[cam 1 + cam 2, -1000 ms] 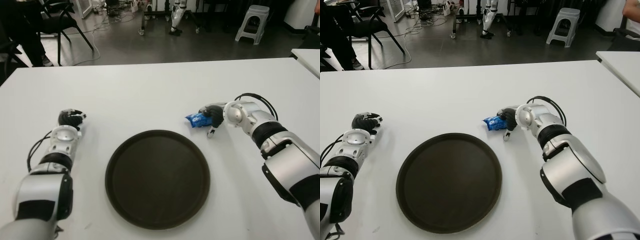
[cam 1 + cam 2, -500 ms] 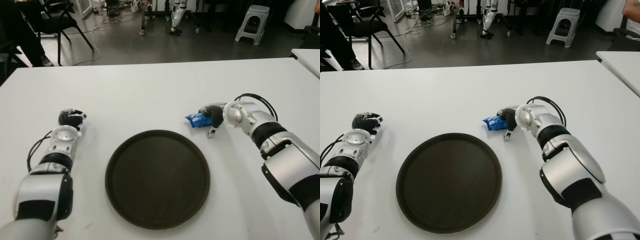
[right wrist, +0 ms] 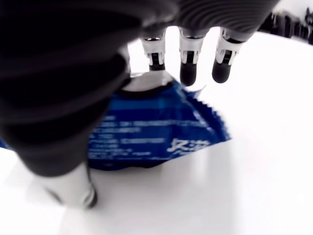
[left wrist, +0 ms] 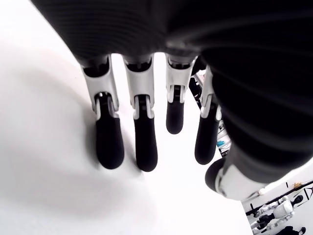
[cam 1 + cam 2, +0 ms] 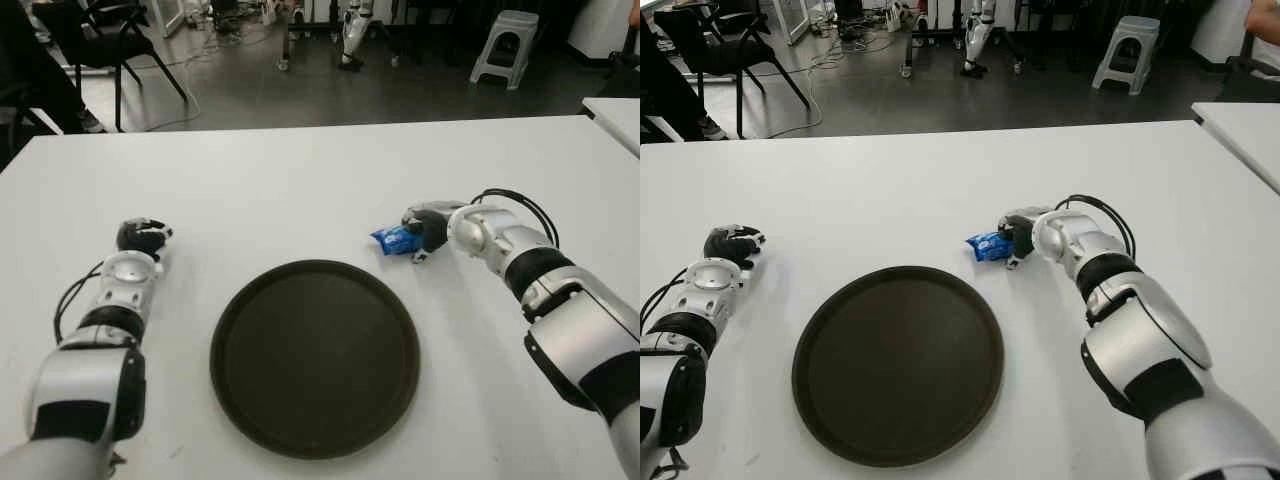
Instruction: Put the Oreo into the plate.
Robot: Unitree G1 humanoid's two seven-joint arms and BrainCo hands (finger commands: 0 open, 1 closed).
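The blue Oreo packet (image 5: 394, 240) lies on the white table (image 5: 300, 190), just beyond the far right rim of the dark round plate (image 5: 314, 355) and outside it. The right hand (image 5: 428, 231) is still closing over the packet's right end, thumb on one side and one finger seemingly pressing the top, two others free. That hold may end up shallow, so the slick wrapper could slide out on the lift, or get pushed along the table. The left hand (image 5: 142, 236), far left of the plate, has straight, spread fingers holding nothing
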